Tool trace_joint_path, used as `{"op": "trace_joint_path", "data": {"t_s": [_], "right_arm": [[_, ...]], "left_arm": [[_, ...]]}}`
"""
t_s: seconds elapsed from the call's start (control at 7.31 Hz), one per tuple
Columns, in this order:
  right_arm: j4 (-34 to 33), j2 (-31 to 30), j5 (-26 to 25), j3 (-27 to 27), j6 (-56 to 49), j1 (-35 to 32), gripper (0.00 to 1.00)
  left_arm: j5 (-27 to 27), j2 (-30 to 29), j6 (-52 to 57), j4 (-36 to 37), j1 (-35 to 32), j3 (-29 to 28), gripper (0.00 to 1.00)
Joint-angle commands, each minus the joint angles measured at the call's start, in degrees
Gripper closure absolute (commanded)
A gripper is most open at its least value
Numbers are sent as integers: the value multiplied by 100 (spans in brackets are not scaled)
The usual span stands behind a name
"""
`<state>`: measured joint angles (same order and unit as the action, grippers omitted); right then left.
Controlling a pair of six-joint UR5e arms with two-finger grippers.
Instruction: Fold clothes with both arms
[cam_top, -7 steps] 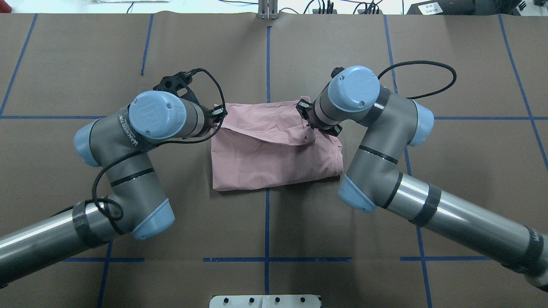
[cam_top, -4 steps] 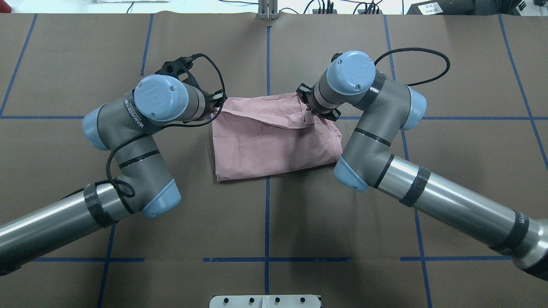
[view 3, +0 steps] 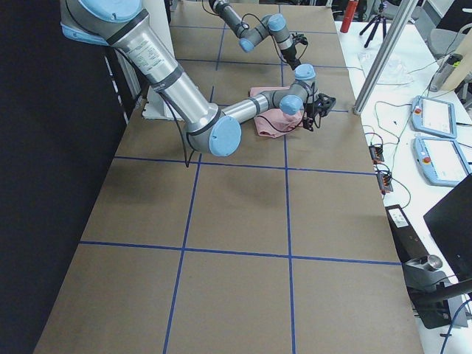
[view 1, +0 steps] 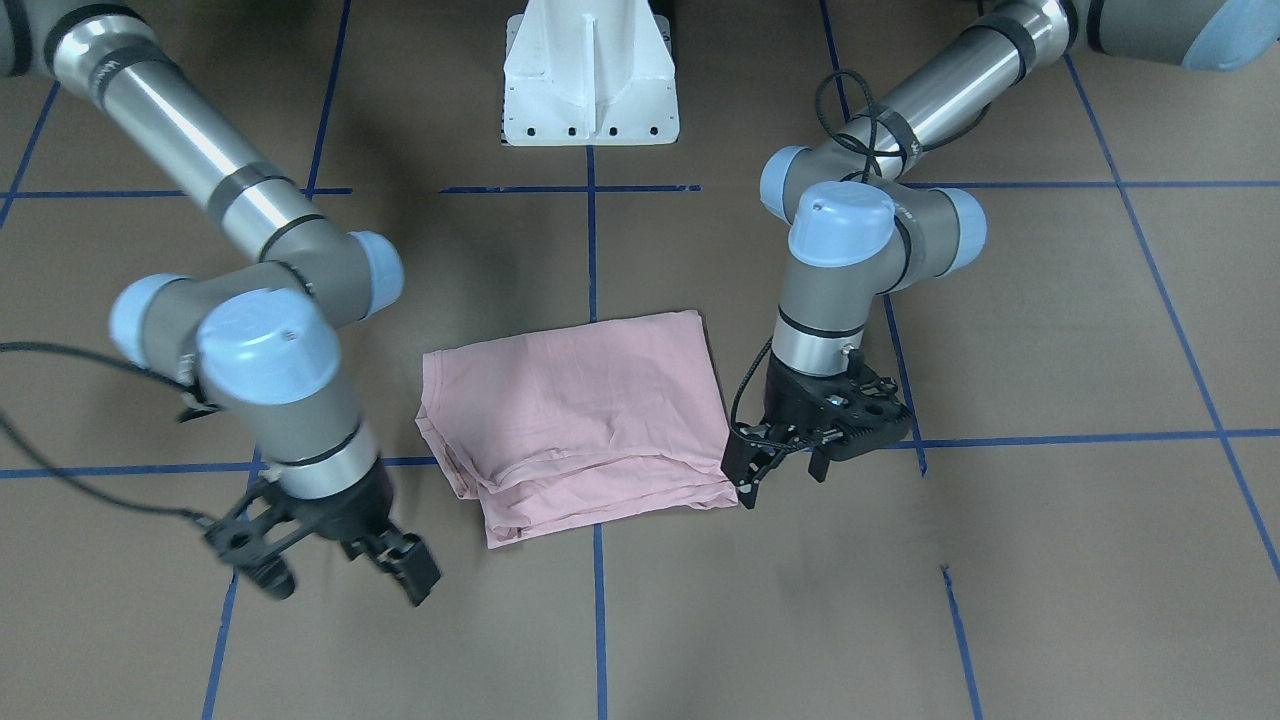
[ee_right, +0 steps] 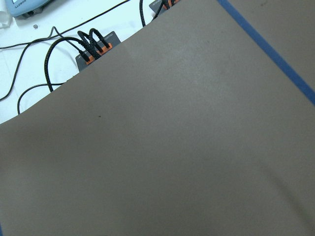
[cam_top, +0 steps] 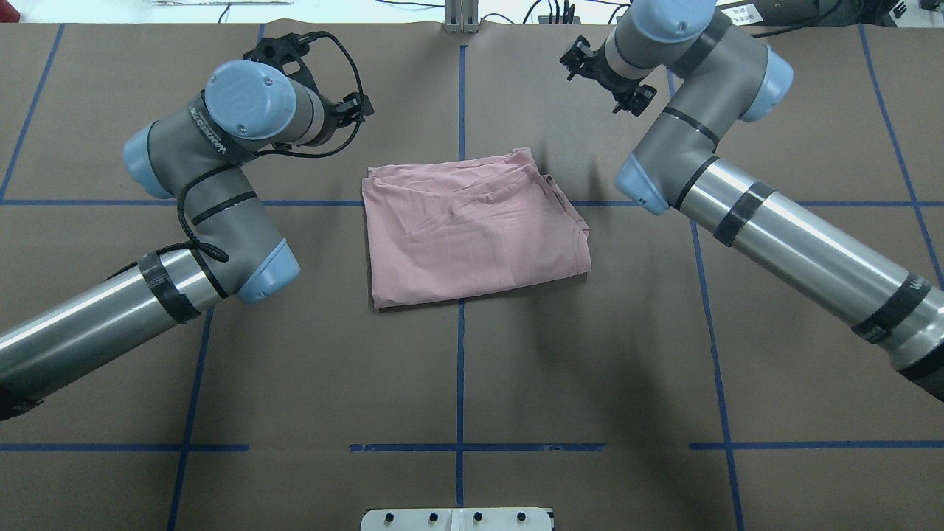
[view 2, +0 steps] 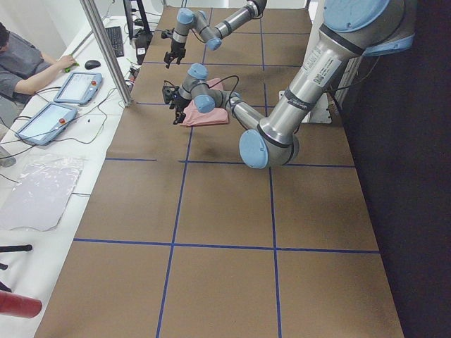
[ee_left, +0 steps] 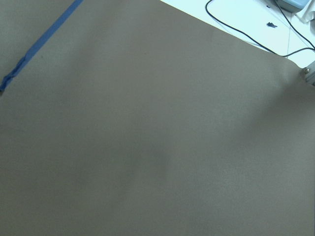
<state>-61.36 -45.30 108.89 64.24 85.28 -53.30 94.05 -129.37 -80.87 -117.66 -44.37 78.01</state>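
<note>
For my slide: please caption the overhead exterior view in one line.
Folded pink T-shirt on the table; left gripper and right gripper open, empty, beyond its far edge.

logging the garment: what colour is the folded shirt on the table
Pale pink shirt, no print showing; the overhead exterior view shows it best.

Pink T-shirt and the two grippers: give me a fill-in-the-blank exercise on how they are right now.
1. The pink T-shirt lies ___ into a compact rectangle on the table.
2. The right gripper has its jaws open and holds ___.
3. In the front-facing view, the left gripper shows on the shirt's ___ side.
4. The tape lines across the table are ___ in colour.

Missing words: folded; nothing; right; blue.
</note>
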Motion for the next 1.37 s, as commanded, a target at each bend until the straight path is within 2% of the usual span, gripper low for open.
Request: {"op": "trace_joint_path", "data": {"t_s": [0.0,0.14,0.27,0.55,0.68,0.82,0.96,1.09,1.23], "right_arm": [[-174,-1000,729,654,-2250,-967,0],[-227,-1521,1000,851,-3576,-1407,0],[-602,-1752,1342,879,-4624,-1890,0],[-1392,-2322,1407,1089,-6577,-2464,0],[-1710,-2578,1720,1186,-7395,-2893,0],[-2052,-2807,2402,1248,-8012,-3341,0],[-2377,-2966,2740,1440,-8349,-3589,0],[-2911,-3315,2752,2077,-8422,-3609,0],[-3108,-3667,2743,2475,-8475,-3644,0]], "left_arm": [[865,522,1181,24,-762,457,0],[1182,831,2040,93,-1254,843,0],[1577,1260,2814,259,-1729,1143,0],[1853,1693,4657,978,-2407,1417,0],[2306,1982,5703,1060,-2828,1410,0],[2989,2281,6497,1069,-3302,1418,0],[3431,2545,7044,1070,-3698,1444,0],[3470,2748,7711,1078,-3833,1436,0],[3453,3089,8361,1078,-3877,1401,0]]}}
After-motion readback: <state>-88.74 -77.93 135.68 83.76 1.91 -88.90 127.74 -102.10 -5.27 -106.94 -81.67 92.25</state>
